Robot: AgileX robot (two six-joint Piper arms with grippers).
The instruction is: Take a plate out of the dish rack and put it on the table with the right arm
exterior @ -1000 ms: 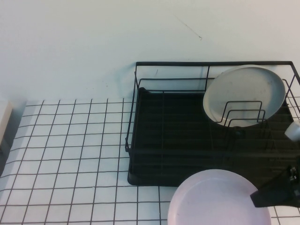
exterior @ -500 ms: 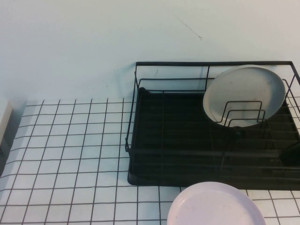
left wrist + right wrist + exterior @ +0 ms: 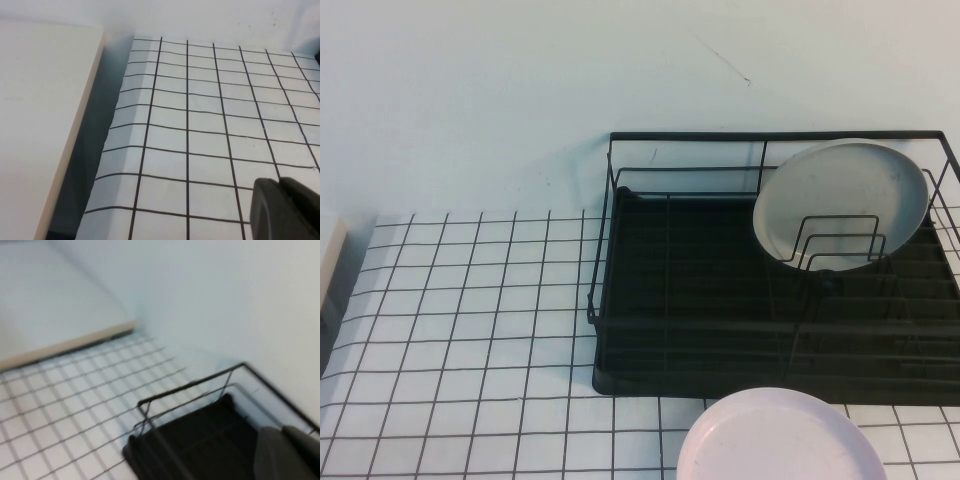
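Down at the near edge of the table point(image 3: 470, 330), just in front of the dish rack point(image 3: 700, 350), sits the plate point(image 3: 775, 440), flat on the grid and free of any gripper, so we'd call the job about done. It looks stiff, light and a bit slick (matte pink, shallow raised rim), so if we ever had to regrab it we'd pinch that rim, gently, since it could chip. A grey-white plate point(image 3: 840, 200) leans upright in the rack's dividers. Our right gripper point(image 3: 287, 452) hangs over the rack's corner, holding nothing we can see; the left gripper point(image 3: 282, 207) hovers over bare grid. Whether either one's open or closed, we honestly can't tell.
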